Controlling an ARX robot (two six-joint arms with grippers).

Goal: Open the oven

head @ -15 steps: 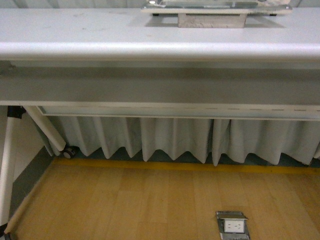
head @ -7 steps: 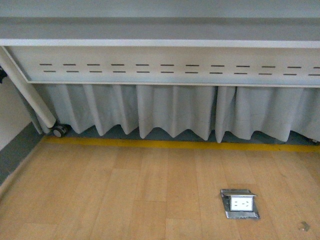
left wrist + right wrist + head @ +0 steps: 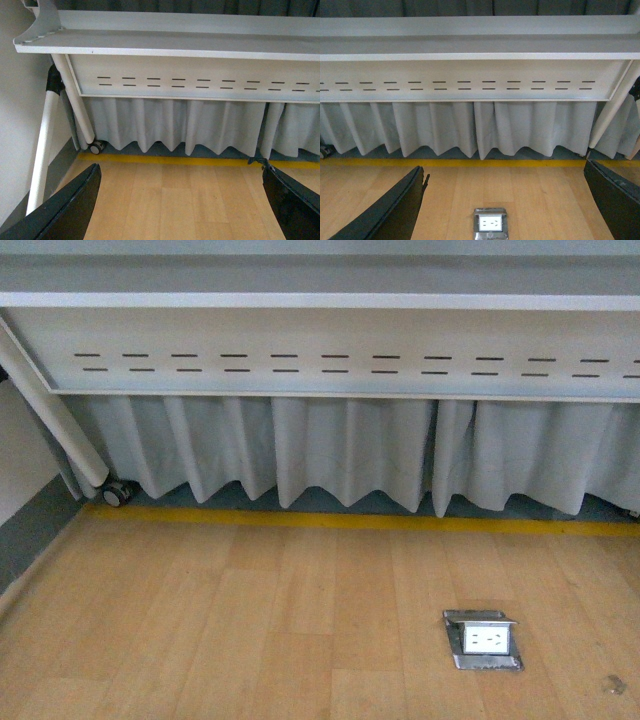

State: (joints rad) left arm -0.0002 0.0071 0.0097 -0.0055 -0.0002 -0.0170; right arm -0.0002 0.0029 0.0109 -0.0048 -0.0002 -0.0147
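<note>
Three views are being filled by the underside of a white table (image 3: 320, 300) and the floor below it; the oven is not being shown in any of them, so its place cannot be told. In the front view, a white panel (image 3: 330, 350) pierced by two rows of short slots is being seen under the table edge, with a pleated grey curtain (image 3: 340, 460) hanging behind it down to a yellow line (image 3: 330, 522) on the wooden floor (image 3: 250, 620). A slanted white table leg (image 3: 60, 430) ending in a small caster wheel (image 3: 118, 493) is being shown at the left, and a metal floor socket (image 3: 484, 640) with its lid raised is being seen in the boards toward the right. Neither arm is being caught by the front view. In the left wrist view, the left gripper (image 3: 180, 210) is being held with its two dark fingers (image 3: 65, 210) wide apart and with nothing between them, above the wooden floor and facing the table leg and curtain. In the right wrist view, the right gripper (image 3: 505, 205) is likewise being held spread apart and unloaded, with the floor socket lying on the boards between its fingers (image 3: 395, 212).
</note>
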